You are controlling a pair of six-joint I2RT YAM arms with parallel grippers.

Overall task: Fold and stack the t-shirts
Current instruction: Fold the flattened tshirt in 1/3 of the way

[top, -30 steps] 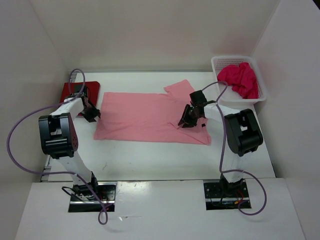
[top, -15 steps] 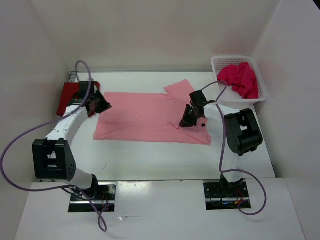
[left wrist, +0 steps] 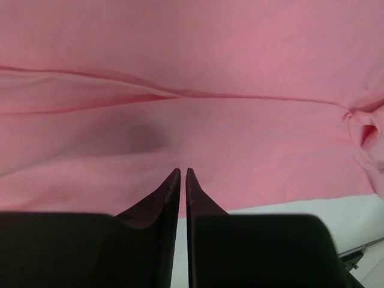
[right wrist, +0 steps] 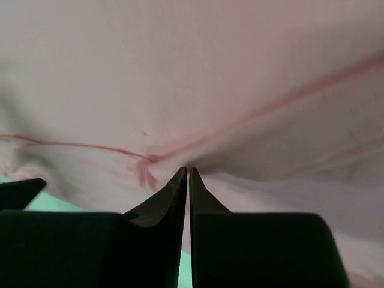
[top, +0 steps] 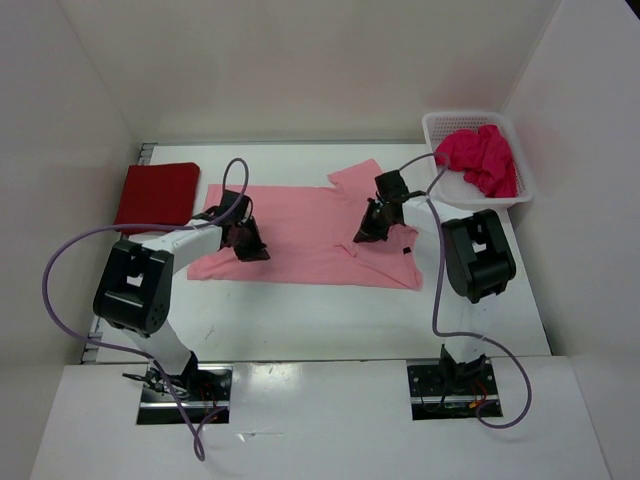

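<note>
Top external view: the pink shirt [top: 300, 235] lies spread across the middle of the table [top: 300, 315], its length running left to right, with one sleeve sticking out toward the far side at its right end. A red shirt [top: 157, 195] sits folded into a flat rectangle at the far left of the table, just clear of the pink one. A magenta shirt [top: 482, 157] is bunched up inside the white basket [top: 436, 124] in the far right corner.

Both arms reach onto the pink shirt. The left end effector [top: 247, 242] is over the shirt's left part, near its near hem. In the left wrist view its fingers are drawn almost together, with only a thin slit between them. The tips point at flat, unpuckered cloth close to the hem, and a dark shadow falls on the fabric a little to one side. It may hang just above the cloth rather than nip it, and I cannot tell whether any fabric is caught.

The right end effector [top: 370, 228] is at the shirt's right part, just beside the base of the far sleeve. In the right wrist view its fingers are likewise closed to a slit. Creases run in from both sides and meet in a small pucker at the tips, but it has no hold of the pink shirt.
</note>
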